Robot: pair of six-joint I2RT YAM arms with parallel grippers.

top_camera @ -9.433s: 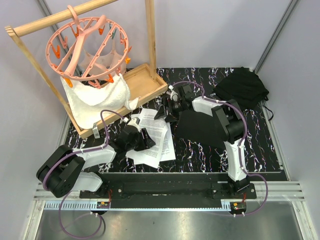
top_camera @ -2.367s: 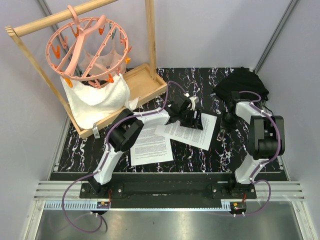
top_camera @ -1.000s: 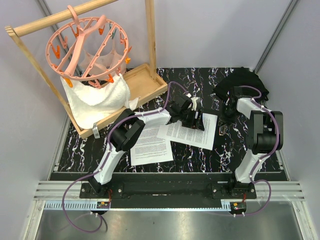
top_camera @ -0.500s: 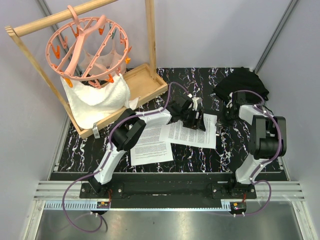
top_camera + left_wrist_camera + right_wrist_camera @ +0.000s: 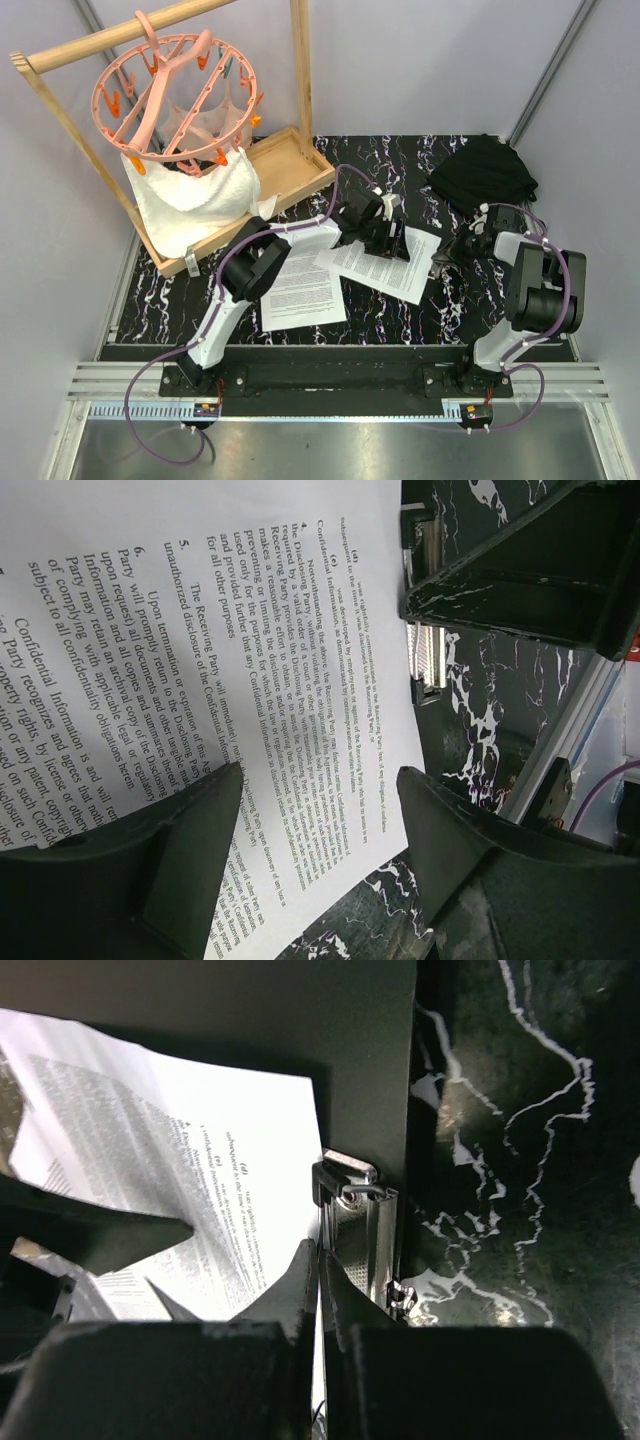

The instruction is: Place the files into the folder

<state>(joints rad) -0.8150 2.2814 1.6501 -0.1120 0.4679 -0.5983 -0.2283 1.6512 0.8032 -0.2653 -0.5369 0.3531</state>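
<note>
Left hand [image 5: 320, 780], jaws wide & empty, sits over top sheet of files [image 5: 385, 265] lying on folder [image 5: 250, 1010]; right hand [image 5: 320, 1250] pinched shut at edge of clip [image 5: 358, 1225]. We judge sheets light, floppy, slippery: press flat & slide, don't pinch.

Since the first picture one printed sheet [image 5: 375, 265] has gone from the pile [image 5: 300, 292] onto the folder [image 5: 250, 1000]. The left gripper [image 5: 388, 240] has stretched out over it. The right gripper [image 5: 447, 253] has left the pile and swung round to the folder's silver clip [image 5: 357, 1230], and its jaws have just closed.
</note>
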